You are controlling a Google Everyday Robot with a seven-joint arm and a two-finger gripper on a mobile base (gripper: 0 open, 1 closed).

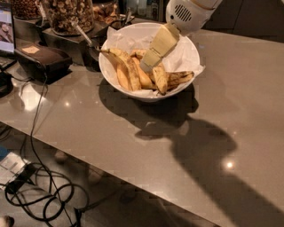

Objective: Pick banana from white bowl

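The white bowl (184, 55), lined with crinkled white paper, stands at the back of the grey counter. Several bananas lie in it. A long curved yellow banana (125, 68) with a thin dark stem tip lies on the left side. A banana with a large dark-brown patch (179, 78) lies on the right. My gripper (148, 65) reaches down from the upper right into the bowl. Its tip is just above the middle bananas, a little right of the long yellow one. No banana is lifted.
Glass jars of nuts (69, 13) with a scoop stand behind the bowl on the left. A dark box (42, 60) and a screen (5, 26) sit at the counter's left end. Cables (40, 190) lie on the floor below the front edge.
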